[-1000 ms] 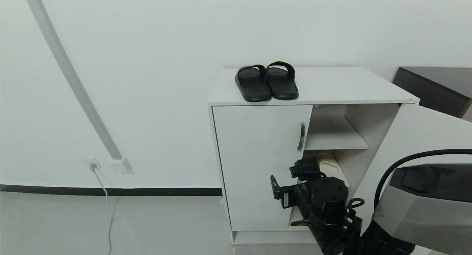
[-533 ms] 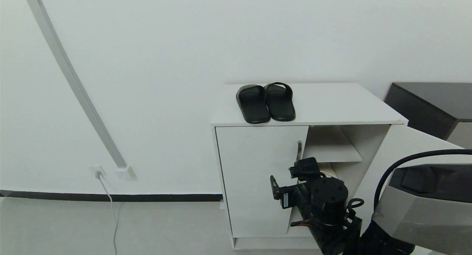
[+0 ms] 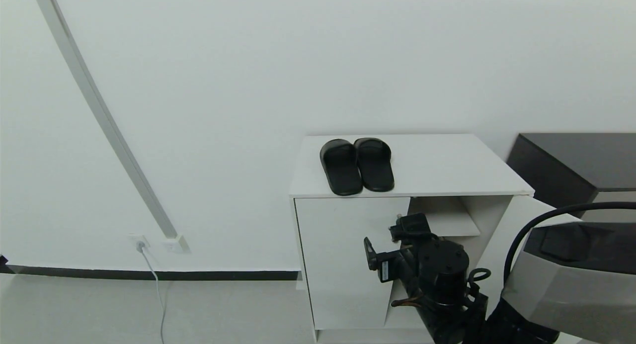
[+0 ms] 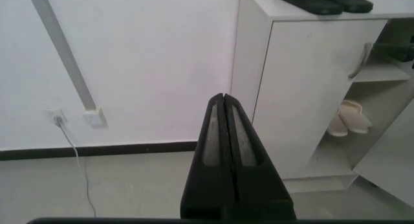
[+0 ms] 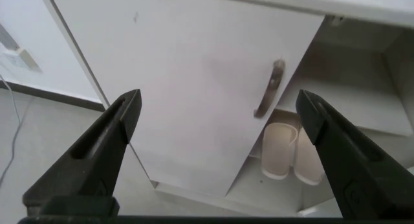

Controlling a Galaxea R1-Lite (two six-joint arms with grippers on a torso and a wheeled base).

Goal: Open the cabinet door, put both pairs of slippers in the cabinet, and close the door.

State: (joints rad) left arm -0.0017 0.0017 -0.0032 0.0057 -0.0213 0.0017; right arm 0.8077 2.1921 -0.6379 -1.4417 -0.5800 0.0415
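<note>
Head view: a white cabinet stands against the wall, and a pair of black slippers sits on its top near the front left corner. They lie side by side and touching, soles down (plain matte slides, one broad strap each). The left door is shut. The right door stands swung out to the robot's right, baring the shelves behind it. The right arm hangs low before the cabinet, at the seam between the shut half and the open half. A dark block of furniture stands just beside the cabinet on the right.

In the right wrist view the right fingers are spread wide with nothing between them. Ahead of them, framed in the gap, is the left door with its curved metal handle at the door's free edge. Past the handle, well beyond the fingertips, the pale slippers rest on a low shelf inside, a cream pair lying close together.

In the left wrist view the left fingers are pressed flat together and grip nothing. They point at the bare wall, with the cabinet just to one side of the tips and a socket with its cord off to the other, well apart from them.
</note>
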